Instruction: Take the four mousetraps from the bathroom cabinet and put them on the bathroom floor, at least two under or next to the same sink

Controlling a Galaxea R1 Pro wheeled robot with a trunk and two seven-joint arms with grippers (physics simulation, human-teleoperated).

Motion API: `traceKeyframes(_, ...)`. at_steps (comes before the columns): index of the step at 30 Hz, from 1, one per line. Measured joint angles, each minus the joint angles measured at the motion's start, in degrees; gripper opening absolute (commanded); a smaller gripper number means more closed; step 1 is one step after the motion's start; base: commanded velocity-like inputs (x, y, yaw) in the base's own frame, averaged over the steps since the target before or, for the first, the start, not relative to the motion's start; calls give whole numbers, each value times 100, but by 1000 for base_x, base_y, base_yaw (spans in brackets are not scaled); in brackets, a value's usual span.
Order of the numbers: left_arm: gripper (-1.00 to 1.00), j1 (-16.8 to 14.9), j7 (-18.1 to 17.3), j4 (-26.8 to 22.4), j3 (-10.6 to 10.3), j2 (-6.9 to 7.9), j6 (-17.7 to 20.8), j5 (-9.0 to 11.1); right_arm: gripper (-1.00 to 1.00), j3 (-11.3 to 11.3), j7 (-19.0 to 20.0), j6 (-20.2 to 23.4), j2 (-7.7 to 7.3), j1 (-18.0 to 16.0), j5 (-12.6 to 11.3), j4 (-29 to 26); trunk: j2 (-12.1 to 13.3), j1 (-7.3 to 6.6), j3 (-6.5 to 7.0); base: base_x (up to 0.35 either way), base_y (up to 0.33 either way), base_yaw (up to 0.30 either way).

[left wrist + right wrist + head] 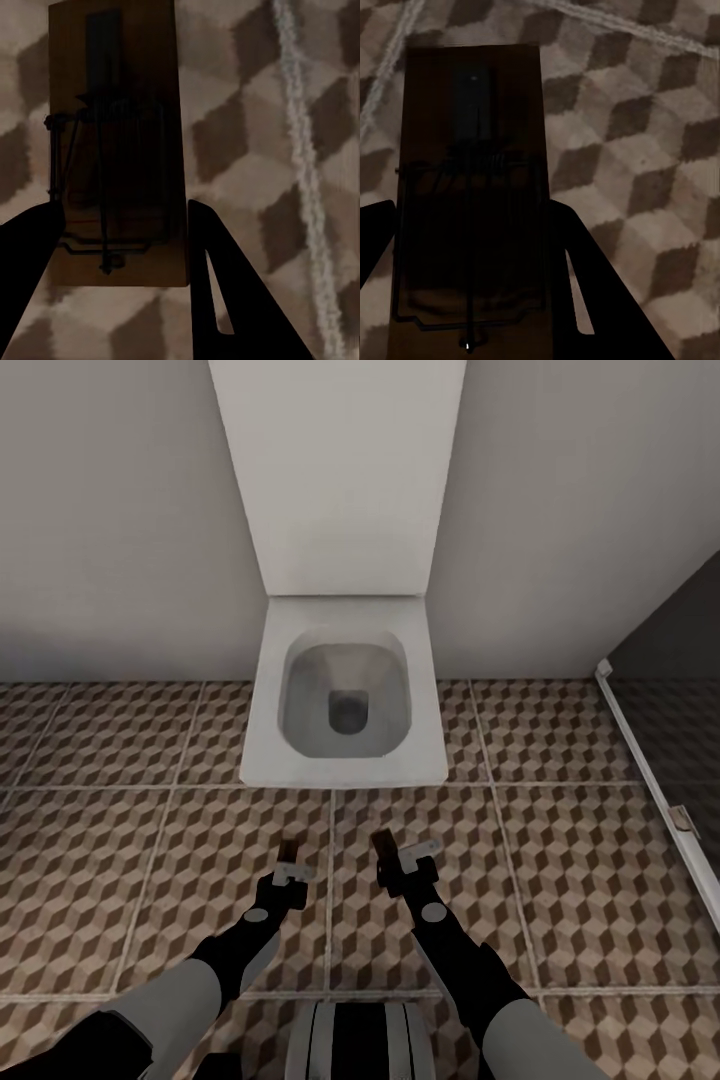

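Each of my grippers holds one mousetrap above the bathroom floor (150, 860), a cube-patterned tile surface. In the head view the left gripper (291, 868) is shut on a small brown mousetrap (289, 850) that sticks out ahead of it. The right gripper (402, 863) is shut on another mousetrap (383, 846). The left wrist view shows a wooden mousetrap (112, 90) with wire between the dark fingers (225, 285) of the left gripper (120, 214). In the right wrist view a darker mousetrap (472, 97) sits in the right gripper (472, 217). The cabinet is out of view.
A white square toilet (345, 700) with a tall white panel (340, 470) stands against the wall straight ahead. A dark glass screen with a white frame (650, 770) runs along the right. Open tiles lie left and right of the toilet.
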Motion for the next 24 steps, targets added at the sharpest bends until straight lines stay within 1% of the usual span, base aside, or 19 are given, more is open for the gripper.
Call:
traceKeyframes(13,-100,0,-2,0,0,0,0,0,-100,1,0,0,0,0,0,0,-521,286,-329,0,0,0)
traceKeyframes(23,-100,3,0,0,0,0,0,1,-100,1,0,0,0,0,0,0,-536,312,-637,0,0,0)
traceKeyframes(24,-100,3,-1,-1,0,0,0,-5,-100,1,0,0,0,0,0,0,-536,312,-646,0,0,0)
